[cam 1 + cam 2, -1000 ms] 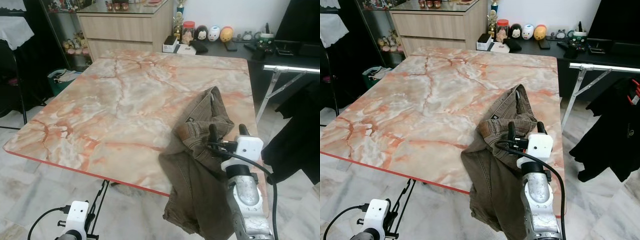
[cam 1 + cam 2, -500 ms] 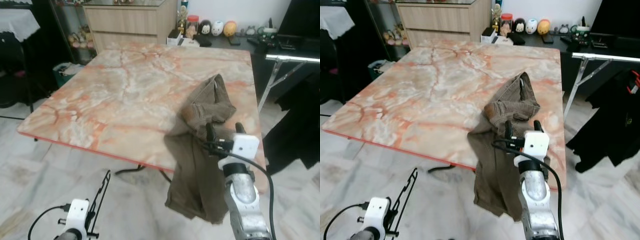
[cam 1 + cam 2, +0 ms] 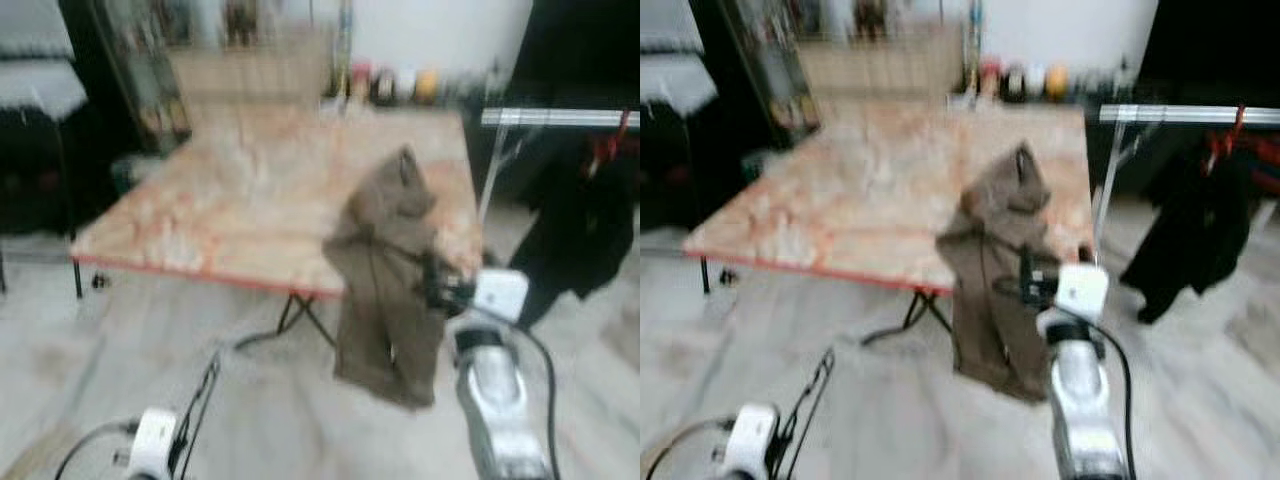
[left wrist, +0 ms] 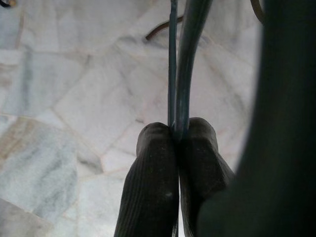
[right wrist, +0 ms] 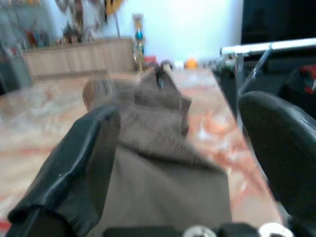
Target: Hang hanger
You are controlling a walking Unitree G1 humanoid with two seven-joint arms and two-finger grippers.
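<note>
Black hanger (image 4: 183,54) sits pinched in the closed left gripper (image 4: 175,148), low and well short of the rail (image 3: 1185,114); nothing hung yet. Right gripper (image 5: 173,163) gapes empty before the trousers (image 3: 995,270)

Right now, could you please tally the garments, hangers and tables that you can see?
Garments: 2 (brown trousers, black garment)
Hangers: 2 (dark hanger, red hanger)
Tables: 1 (marble table)
Total: 5
</note>
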